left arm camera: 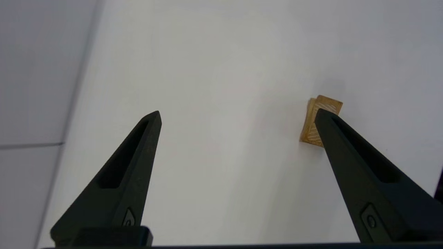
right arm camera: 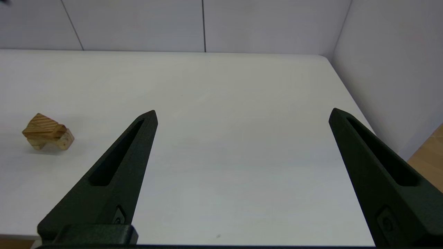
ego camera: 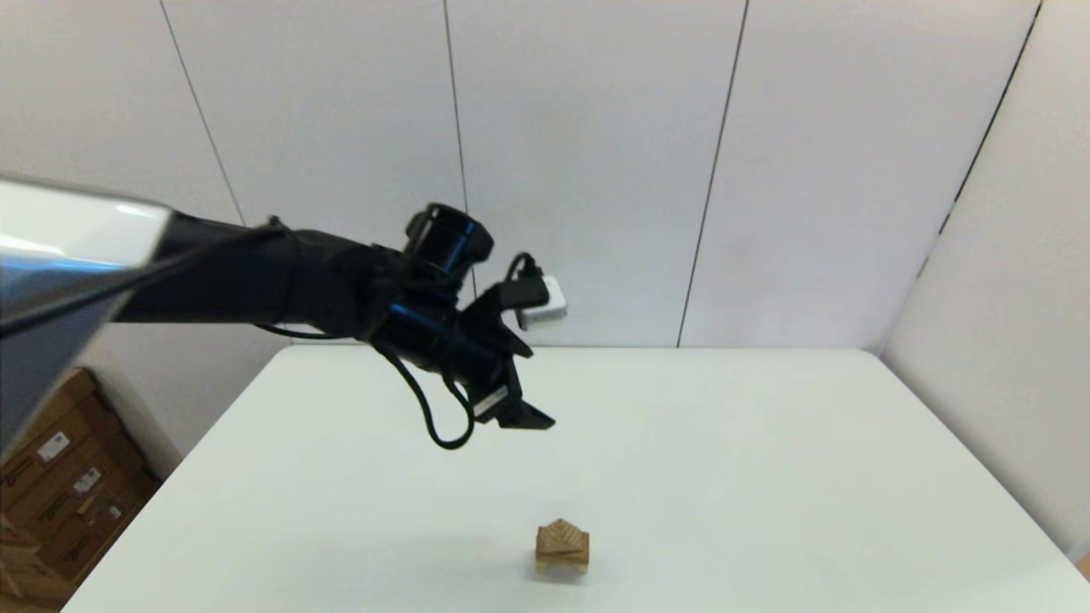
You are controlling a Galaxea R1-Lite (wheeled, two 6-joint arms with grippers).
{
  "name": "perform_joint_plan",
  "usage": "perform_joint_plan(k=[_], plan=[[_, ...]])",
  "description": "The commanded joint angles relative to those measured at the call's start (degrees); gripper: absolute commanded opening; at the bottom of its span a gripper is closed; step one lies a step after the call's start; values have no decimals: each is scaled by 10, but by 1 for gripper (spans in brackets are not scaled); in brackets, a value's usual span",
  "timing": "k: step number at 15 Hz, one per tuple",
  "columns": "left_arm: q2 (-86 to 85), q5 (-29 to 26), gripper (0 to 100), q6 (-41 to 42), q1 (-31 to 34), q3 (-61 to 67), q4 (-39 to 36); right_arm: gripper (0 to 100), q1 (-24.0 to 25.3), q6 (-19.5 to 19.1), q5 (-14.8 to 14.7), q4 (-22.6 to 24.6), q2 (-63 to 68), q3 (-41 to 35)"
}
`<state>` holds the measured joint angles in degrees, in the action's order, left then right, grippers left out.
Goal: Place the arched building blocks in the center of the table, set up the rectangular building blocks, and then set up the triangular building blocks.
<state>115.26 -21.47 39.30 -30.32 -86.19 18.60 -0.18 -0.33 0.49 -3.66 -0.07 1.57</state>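
Observation:
A small wooden stack stands near the front middle of the white table (ego camera: 766, 477). The triangular block (ego camera: 562, 535) lies on top, ridge up. The paler arched block (ego camera: 562, 559) is underneath, and its legs show in the right wrist view (right arm camera: 65, 140). The rectangular block is hidden; I cannot pick it out as a separate piece in the stack. My left gripper (ego camera: 528, 417) hangs open well above the table, behind and left of the stack. In its wrist view one finger (left arm camera: 349, 162) covers part of the stack (left arm camera: 328, 103). My right gripper (right arm camera: 242, 112) is open over bare table, right of the stack (right arm camera: 43, 127).
Cardboard boxes (ego camera: 60, 502) sit on the floor past the table's left edge. White wall panels close off the back and right sides. Beyond the table's right edge a strip of wooden floor (right arm camera: 429, 152) shows.

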Motion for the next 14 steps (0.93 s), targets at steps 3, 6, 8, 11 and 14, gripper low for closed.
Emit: perform_joint_plan(k=[3, 6, 8, 11, 14], plan=[[-335, 35, 100, -138, 101, 80, 75, 100, 0, 0, 0, 0, 0, 0], [-478, 115, 100, -238, 124, 109, 76, 100, 0, 0, 0, 0, 0, 0], [-553, 172, 100, -277, 125, 125, 78, 100, 0, 0, 0, 0, 0, 0], [-690, 289, 100, -281, 125, 177, 77, 100, 0, 0, 0, 0, 0, 0], [-798, 377, 100, -280, 125, 213, 75, 100, 0, 0, 0, 0, 0, 0]])
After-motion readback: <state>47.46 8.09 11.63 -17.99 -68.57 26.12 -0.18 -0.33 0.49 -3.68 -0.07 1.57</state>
